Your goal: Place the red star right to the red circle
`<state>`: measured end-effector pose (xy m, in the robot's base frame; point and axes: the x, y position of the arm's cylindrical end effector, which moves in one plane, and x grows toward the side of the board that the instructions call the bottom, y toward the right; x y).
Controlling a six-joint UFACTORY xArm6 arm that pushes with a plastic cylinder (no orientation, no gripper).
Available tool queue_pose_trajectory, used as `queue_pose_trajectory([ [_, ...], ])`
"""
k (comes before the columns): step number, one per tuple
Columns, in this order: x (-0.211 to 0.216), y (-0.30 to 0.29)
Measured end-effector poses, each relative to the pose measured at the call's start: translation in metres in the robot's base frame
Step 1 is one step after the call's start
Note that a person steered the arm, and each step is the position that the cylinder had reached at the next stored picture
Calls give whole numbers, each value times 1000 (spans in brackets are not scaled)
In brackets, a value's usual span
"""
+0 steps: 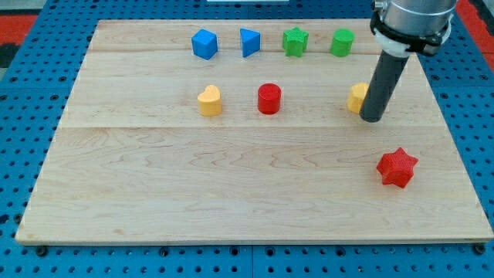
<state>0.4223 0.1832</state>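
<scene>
The red star (397, 167) lies near the view's lower right on the wooden board (231, 193). The red circle (268, 99) stands in the middle of the board, far to the star's upper left. My tip (371, 119) rests on the board above and a little left of the star, apart from it. It stands right in front of a yellow block (356, 97), hiding part of it, well to the right of the red circle.
A yellow heart (209, 100) sits left of the red circle. Along the view's top stand a blue cube (204, 44), a blue triangular block (248, 42), a green star (295, 42) and a green round block (343, 42).
</scene>
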Motion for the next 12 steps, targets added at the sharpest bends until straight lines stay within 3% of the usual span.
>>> queue_pose_trajectory([
  [1, 19, 44],
  [2, 76, 127],
  [3, 130, 58],
  [5, 33, -61],
  [6, 71, -58],
  [7, 69, -123],
  [10, -19, -114],
  [11, 30, -133],
  [12, 55, -87],
])
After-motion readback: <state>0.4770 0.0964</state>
